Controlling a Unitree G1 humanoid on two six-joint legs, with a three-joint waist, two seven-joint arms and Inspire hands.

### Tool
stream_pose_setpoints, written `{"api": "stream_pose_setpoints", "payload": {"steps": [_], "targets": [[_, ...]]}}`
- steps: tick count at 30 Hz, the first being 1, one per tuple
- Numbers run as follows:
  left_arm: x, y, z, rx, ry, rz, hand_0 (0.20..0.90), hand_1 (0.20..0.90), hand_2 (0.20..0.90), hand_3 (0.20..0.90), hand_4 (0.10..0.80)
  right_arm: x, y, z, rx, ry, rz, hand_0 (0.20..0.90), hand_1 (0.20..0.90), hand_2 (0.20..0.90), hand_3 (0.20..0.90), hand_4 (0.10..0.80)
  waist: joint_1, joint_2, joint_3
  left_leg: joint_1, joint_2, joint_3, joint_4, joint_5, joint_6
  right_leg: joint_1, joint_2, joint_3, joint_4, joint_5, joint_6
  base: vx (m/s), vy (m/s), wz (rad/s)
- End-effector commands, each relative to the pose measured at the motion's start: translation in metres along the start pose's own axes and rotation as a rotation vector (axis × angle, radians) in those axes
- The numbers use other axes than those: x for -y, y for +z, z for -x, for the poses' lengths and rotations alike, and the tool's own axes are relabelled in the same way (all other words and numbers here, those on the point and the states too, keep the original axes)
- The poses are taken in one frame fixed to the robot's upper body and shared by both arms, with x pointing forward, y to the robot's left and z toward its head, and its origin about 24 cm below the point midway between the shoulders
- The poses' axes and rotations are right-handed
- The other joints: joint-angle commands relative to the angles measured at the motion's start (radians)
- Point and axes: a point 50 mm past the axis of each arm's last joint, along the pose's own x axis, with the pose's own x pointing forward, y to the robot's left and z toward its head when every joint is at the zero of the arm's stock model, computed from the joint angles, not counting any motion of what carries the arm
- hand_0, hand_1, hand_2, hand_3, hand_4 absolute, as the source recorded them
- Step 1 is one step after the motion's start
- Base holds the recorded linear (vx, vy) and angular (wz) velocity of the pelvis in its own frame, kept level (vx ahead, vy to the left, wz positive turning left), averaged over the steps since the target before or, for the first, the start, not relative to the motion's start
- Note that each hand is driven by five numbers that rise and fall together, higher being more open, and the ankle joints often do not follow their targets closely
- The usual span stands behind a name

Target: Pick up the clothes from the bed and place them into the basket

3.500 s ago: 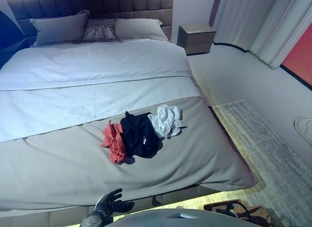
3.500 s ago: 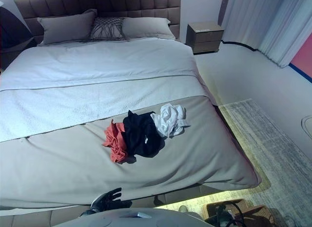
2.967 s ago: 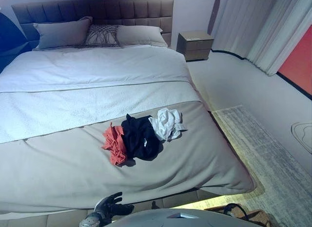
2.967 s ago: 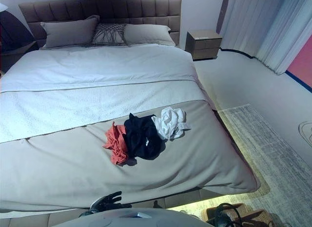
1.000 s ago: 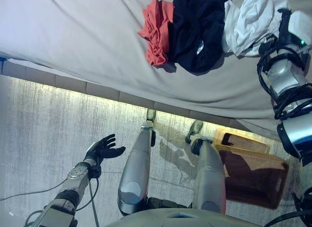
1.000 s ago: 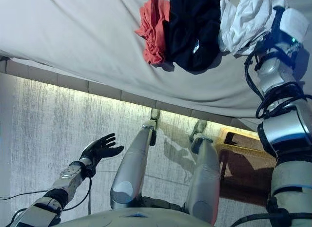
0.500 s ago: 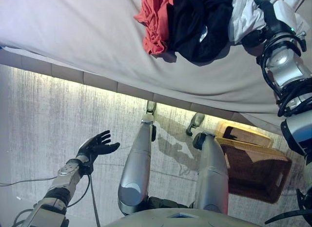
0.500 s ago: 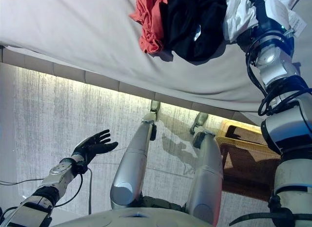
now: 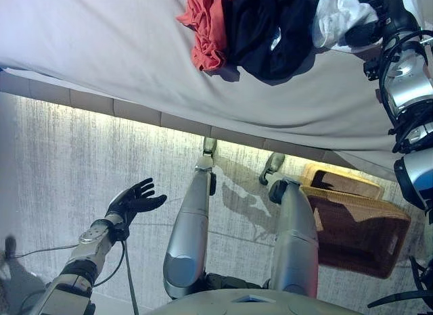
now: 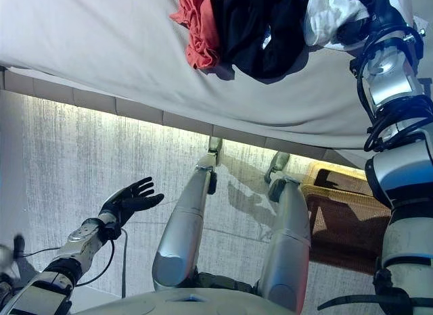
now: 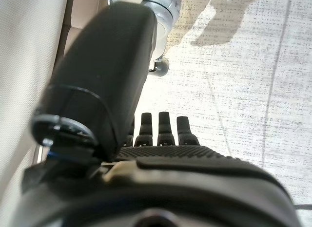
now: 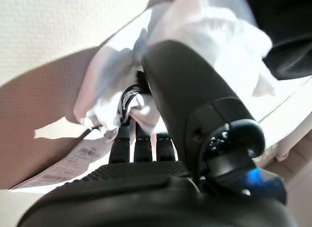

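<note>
Three crumpled garments are heaped on the grey-covered bed [image 9: 101, 38]: a coral-red one [image 9: 206, 24], a black one [image 9: 267, 31] and a white one [image 9: 335, 17] with a white printed tag [image 12: 63, 166] whose writing cannot be read. The right robot hand [image 12: 146, 139] is curled into the white garment, while the left robot hand [image 9: 135, 200] is held open over the floor. A brown woven rectangular basket [image 9: 355, 227] is seen on the floor beside the bed, its contents not discernible.

a: where's the left hand [image 9: 137, 199]?
b: low at the robot's left side, pointing down, fingers spread and straight; holding nothing
a: and the right hand [image 12: 141, 124]?
b: arm stretched forward; fingers curled into white cloth
</note>
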Motion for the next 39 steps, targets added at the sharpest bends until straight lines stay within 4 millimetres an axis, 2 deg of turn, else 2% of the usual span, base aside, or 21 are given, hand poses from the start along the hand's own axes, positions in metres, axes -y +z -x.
{"api": "stream_pose_setpoints", "payload": {"steps": [1,7,8,9,14,18,19,21,23,27,32,35,39], "targets": [[-0.019,-0.028,0.026,-0.034,0.077,0.008,0.900,0.900,0.900,0.900,0.800,0.050,-0.010,-0.001,0.027,-0.224,0.067,0.300,0.300,0.300,0.200,0.100,-0.014,0.069,-0.022,0.006,-0.029,0.055,0.016,-0.019,0.034,0.069,0.101,0.022,-0.115,0.034,-0.005,-0.005,0.097,-0.03],[-0.016,-0.040,0.033,-0.033,0.083,0.021,0.900,0.900,0.900,0.900,0.800,0.062,-0.033,0.009,-0.030,-0.367,-0.014,0.300,0.300,0.300,0.200,0.100,-0.029,0.063,-0.047,0.115,-0.033,0.073,-0.023,-0.033,0.026,0.181,0.116,0.033,-0.177,0.029,0.000,0.044,0.109,-0.08],[-0.015,-0.042,0.034,-0.033,0.083,0.025,0.900,0.900,0.900,0.900,0.800,0.061,-0.037,0.011,-0.034,-0.380,-0.038,0.300,0.300,0.300,0.200,0.100,-0.030,0.061,-0.053,0.132,-0.033,0.077,-0.029,-0.034,0.024,0.200,0.117,0.032,-0.188,0.029,0.002,-0.036,0.115,-0.12],[-0.011,-0.044,0.034,-0.028,0.071,0.025,0.900,0.900,0.900,0.900,0.800,0.059,-0.045,0.016,-0.040,-0.403,-0.092,0.300,0.300,0.300,0.200,0.100,-0.034,0.060,-0.062,0.150,-0.032,0.091,-0.059,0.001,0.027,0.225,0.120,0.022,-0.226,0.064,-0.003,-0.030,0.121,-0.16],[-0.002,-0.066,0.044,-0.071,0.051,0.020,0.900,0.900,0.900,0.900,0.800,0.046,-0.074,0.039,-0.030,-0.422,-0.212,0.300,0.300,0.300,0.200,0.100,-0.052,0.044,-0.121,0.279,-0.031,0.122,-0.151,-0.001,0.015,0.368,0.116,0.031,-0.332,0.071,0.016,0.055,0.129,-0.13],[-0.002,-0.083,0.053,-0.110,0.059,0.017,0.900,0.900,0.900,0.900,0.800,0.023,-0.103,0.066,-0.072,-0.384,-0.317,0.300,0.300,0.300,0.200,0.100,-0.073,0.020,-0.173,0.399,-0.023,0.148,-0.251,0.004,0.011,0.485,0.113,0.042,-0.424,0.083,0.038,0.058,0.099,-0.22],[-0.002,-0.083,0.053,-0.110,0.059,0.019,0.900,0.900,0.900,0.900,0.800,0.022,-0.104,0.068,-0.074,-0.383,-0.330,0.300,0.300,0.300,0.200,0.100,-0.075,0.019,-0.176,0.404,-0.022,0.149,-0.256,0.005,0.011,0.491,0.113,0.043,-0.428,0.084,0.039,0.071,0.106,-0.13],[0.005,-0.095,0.057,-0.146,0.049,0.007,0.900,0.900,0.900,0.900,0.800,0.004,-0.129,0.097,-0.125,-0.369,-0.404,0.300,0.300,0.300,0.200,0.100,-0.097,-0.002,-0.227,0.508,-0.024,0.167,-0.332,0.007,0.014,0.594,0.108,0.048,-0.499,0.096,0.056,0.121,0.148,-0.13],[0.010,-0.102,0.058,-0.172,0.045,0.004,0.900,0.900,0.900,0.900,0.800,-0.006,-0.144,0.119,-0.165,-0.370,-0.444,0.300,0.300,0.300,0.200,0.100,-0.118,-0.015,-0.271,0.574,-0.026,0.176,-0.385,0.008,0.018,0.658,0.106,0.056,-0.551,0.112,0.067,0.156,0.115,-0.11],[0.015,-0.113,0.061,-0.213,0.053,0.009,0.900,0.900,0.900,0.900,0.800,-0.011,-0.158,0.150,-0.186,-0.379,-0.497,0.300,0.300,0.300,0.200,0.100,-0.156,-0.032,-0.334,0.674,-0.031,0.191,-0.456,0.008,0.026,0.737,0.102,0.068,-0.614,0.138,0.085,0.133,0.108,-0.10],[0.019,-0.125,0.066,-0.270,0.067,0.004,0.900,0.900,0.900,0.900,0.800,-0.010,-0.159,0.180,-0.170,-0.391,-0.510,0.300,0.300,0.300,0.200,0.100,-0.214,-0.046,-0.410,0.752,-0.035,0.210,-0.487,-0.014,0.038,0.802,0.099,0.093,-0.668,0.167,0.104,0.078,0.111,-0.07],[0.030,-0.122,0.057,-0.286,0.080,0.005,0.900,0.900,0.900,0.900,0.800,-0.012,-0.157,0.194,-0.182,-0.434,-0.519,0.300,0.300,0.300,0.200,0.100,-0.240,-0.057,-0.437,0.783,-0.041,0.220,-0.487,-0.029,0.048,0.827,0.096,0.107,-0.675,0.174,0.113,0.033,0.082,-0.18],[0.039,-0.116,0.047,-0.287,0.069,-0.023,0.900,0.900,0.900,0.900,0.800,-0.002,-0.163,0.208,-0.240,-0.535,-0.501,0.300,0.300,0.300,0.200,0.100,-0.273,-0.072,-0.460,0.820,-0.041,0.252,-0.487,-0.053,0.060,0.839,0.089,0.121,-0.664,0.172,0.122,-0.018,0.070,-0.10]]}}
